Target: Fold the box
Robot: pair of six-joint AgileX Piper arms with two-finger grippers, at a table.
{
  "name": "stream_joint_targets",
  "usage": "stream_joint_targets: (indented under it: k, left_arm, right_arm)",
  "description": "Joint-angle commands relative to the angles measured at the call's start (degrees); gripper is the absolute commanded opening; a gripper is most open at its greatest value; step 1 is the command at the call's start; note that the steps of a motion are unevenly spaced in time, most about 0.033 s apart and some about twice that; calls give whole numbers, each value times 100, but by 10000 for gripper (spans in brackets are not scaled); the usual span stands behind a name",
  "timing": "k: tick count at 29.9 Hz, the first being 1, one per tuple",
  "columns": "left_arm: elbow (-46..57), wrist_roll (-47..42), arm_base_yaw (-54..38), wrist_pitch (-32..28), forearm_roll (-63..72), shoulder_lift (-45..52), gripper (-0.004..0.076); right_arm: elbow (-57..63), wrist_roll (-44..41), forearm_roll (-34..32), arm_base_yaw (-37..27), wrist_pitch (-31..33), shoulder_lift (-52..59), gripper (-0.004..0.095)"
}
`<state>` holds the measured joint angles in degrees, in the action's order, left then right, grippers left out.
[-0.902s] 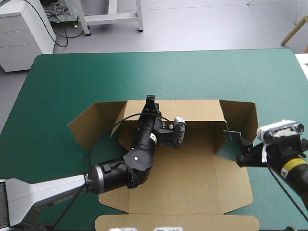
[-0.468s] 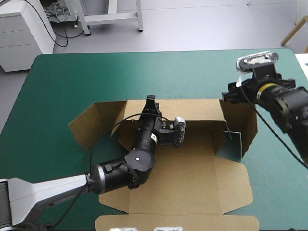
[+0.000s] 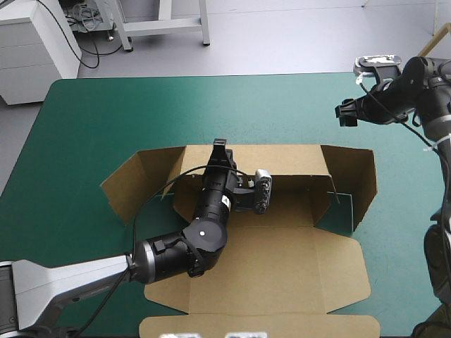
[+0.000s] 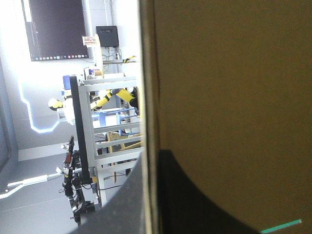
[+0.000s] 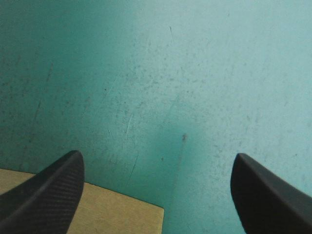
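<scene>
The brown box (image 3: 282, 260) lies in the middle of the teal-green table, base flat, back wall and both side flaps raised. My left arm stretches across the base, and the left gripper (image 3: 220, 146) is pinched on the back wall's top edge. In the left wrist view the brown board (image 4: 234, 87) fills the space ahead, and the left gripper (image 4: 148, 156) has a black finger on each side of its edge. My right gripper (image 3: 344, 114) hovers open above the cover beyond the box's back right corner. The right wrist view shows the right gripper (image 5: 156, 155) wide apart over bare cover, a corner of board (image 5: 112, 214) under one finger.
The box's front flaps and lid (image 3: 268, 325) lie flat toward the near table edge. Bare teal-green cover (image 3: 141, 113) stretches behind the box to the far edge and along the right side (image 3: 409, 211).
The right gripper has left the near end of the box's right flap, swung up past the back right corner and now hangs beyond it. The left arm has not moved.
</scene>
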<state>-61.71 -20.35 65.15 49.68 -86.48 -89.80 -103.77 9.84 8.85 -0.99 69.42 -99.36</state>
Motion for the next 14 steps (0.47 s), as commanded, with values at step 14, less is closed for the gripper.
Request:
stream_joint_targets:
  k: [14]
  left_arm:
    - [-123, -85, 59, 238, -396, 198, -10]
  right_arm:
    - [1125, 402, 209, -112, -44, 946, 756]
